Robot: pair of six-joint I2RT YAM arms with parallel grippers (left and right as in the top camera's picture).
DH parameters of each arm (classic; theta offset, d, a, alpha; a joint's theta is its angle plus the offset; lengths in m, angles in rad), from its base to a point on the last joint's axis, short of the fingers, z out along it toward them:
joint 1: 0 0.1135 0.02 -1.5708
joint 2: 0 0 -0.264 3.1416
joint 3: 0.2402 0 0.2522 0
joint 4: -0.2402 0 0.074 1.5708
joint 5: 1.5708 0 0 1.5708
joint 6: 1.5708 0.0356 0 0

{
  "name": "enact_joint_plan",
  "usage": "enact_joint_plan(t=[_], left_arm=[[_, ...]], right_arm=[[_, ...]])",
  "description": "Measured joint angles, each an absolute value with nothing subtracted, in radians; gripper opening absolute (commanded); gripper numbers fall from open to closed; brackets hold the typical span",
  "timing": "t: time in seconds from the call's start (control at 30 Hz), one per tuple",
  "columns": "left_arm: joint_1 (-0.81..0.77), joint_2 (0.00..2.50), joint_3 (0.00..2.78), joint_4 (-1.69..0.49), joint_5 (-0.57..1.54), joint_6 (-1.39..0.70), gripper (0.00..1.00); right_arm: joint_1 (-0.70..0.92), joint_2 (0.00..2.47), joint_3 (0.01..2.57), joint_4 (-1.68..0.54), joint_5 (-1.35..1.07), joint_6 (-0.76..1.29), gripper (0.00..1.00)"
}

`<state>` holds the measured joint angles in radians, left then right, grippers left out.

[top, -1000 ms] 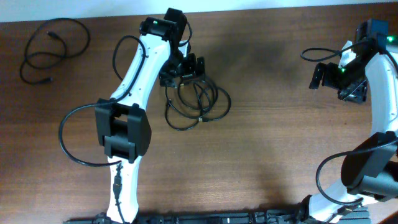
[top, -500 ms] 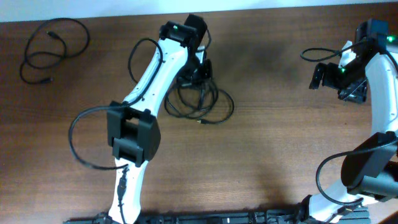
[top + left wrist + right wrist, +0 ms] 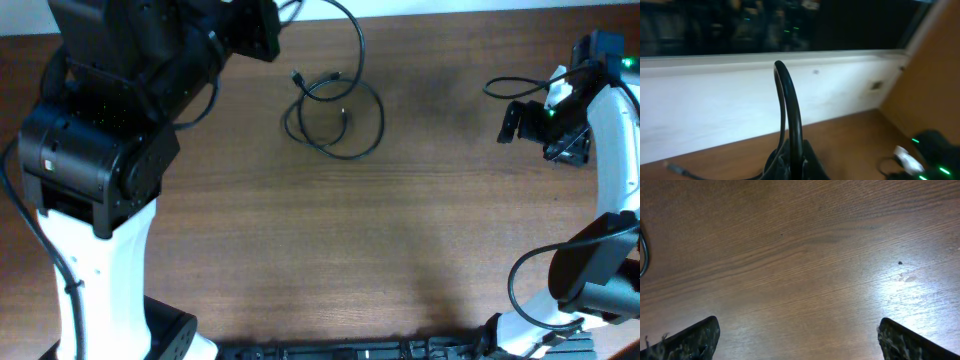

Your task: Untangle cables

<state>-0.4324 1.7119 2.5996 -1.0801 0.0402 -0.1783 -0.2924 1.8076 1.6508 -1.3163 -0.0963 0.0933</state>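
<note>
- Overhead: the left arm [image 3: 110, 130] stands high, close under the camera, and covers the left part of the table [image 3: 420, 250].
- Overhead: the cables [image 3: 335, 117] lie as a few overlapping loops on the wood at the far middle. One strand climbs from the loops in an arc toward the left gripper [image 3: 268, 22]. The finger state can't be made out from this view.
- Overhead: the right gripper [image 3: 530, 120] hangs over the table's far right, well apart from the cables.
- Left wrist: the left gripper [image 3: 796, 162] is pressed together on a cable strand. The cables [image 3: 790, 110] rise from between the fingers as a narrow upright loop.
- Left wrist: behind it are a white ledge [image 3: 715, 115] and dark windows. The wood table [image 3: 855, 132] lies below, with the right arm's green lights [image 3: 935, 150] at lower right.
- Right wrist: the right gripper [image 3: 802, 340] is spread wide, with one fingertip [image 3: 697, 337] in each lower corner. Nothing sits between them, only bare wood table [image 3: 805, 255].
- Right wrist: a dark curved sliver [image 3: 643, 250] shows at the left edge; can't tell what it is.
</note>
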Motion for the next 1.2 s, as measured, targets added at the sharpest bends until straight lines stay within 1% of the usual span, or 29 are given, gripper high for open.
enact_joint_plan(t=[0.03,0.13,0.17,0.23,0.3,0.4,0.47,0.5,0.6,0.73,0.83,0.9,1.0,1.03,1.07,1.1,1.13,1.2], left_arm=[[-0.432,1.712,2.599,-1.081,-0.013,-0.178,0.0],[-0.408,1.724,2.599,-1.09,-0.306,-0.175,0.0],[-0.374,1.744,2.599,-1.1,-0.388,-0.175,0.0],[-0.307,1.781,2.595,-1.119,-0.471,-0.176,0.0],[-0.171,1.848,2.585,-1.204,-0.526,-0.229,0.0],[0.052,1.906,2.58,-1.405,-0.544,-0.448,0.0],[0.224,1.956,2.58,-1.477,-0.552,-0.574,0.0],[0.27,1.982,2.58,-1.483,-0.551,-0.596,0.0],[0.394,2.087,2.58,-1.523,-0.55,-0.687,0.0],[0.493,2.201,2.58,-1.523,-0.509,-0.755,0.0],[0.593,2.29,2.579,-1.609,-0.474,-0.875,0.0],[0.649,2.333,2.58,-1.608,-0.445,-0.903,0.05],[0.719,2.396,2.579,-1.597,-0.414,-0.921,0.02],[0.731,2.419,2.58,-1.592,-0.408,-0.921,0.05],[0.737,2.442,2.58,-1.589,-0.403,-0.921,0.12],[0.74,2.465,2.58,-1.587,-0.395,-0.921,0.52],[0.743,2.51,2.58,-1.585,-0.38,-0.921,0.79],[0.743,2.551,2.58,-1.586,-0.368,-0.917,0.84]], right_arm=[[-0.292,1.808,1.651,-1.316,-0.096,0.093,0.98],[-0.292,1.808,1.651,-1.317,-0.096,0.093,0.98],[-0.292,1.808,1.651,-1.317,-0.096,0.094,0.98],[-0.292,1.808,1.651,-1.317,-0.096,0.094,0.98],[-0.292,1.808,1.651,-1.317,-0.096,0.094,0.98],[-0.292,1.808,1.651,-1.315,-0.096,0.093,0.98],[-0.292,1.808,1.651,-1.316,-0.096,0.093,0.98],[-0.292,1.808,1.651,-1.316,-0.096,0.094,0.98],[-0.292,1.808,1.651,-1.316,-0.096,0.093,0.98],[-0.292,1.808,1.651,-1.316,-0.096,0.094,0.98],[-0.292,1.808,1.651,-1.316,-0.096,0.094,0.98],[-0.292,1.808,1.651,-1.316,-0.096,0.093,0.99],[-0.292,1.808,1.651,-1.316,-0.096,0.093,0.98],[-0.292,1.808,1.651,-1.316,-0.096,0.093,0.98],[-0.292,1.808,1.651,-1.316,-0.096,0.094,0.98],[-0.292,1.808,1.651,-1.316,-0.096,0.093,0.98],[-0.292,1.808,1.651,-1.316,-0.096,0.093,0.98],[-0.292,1.808,1.651,-1.316,-0.096,0.093,0.98]])
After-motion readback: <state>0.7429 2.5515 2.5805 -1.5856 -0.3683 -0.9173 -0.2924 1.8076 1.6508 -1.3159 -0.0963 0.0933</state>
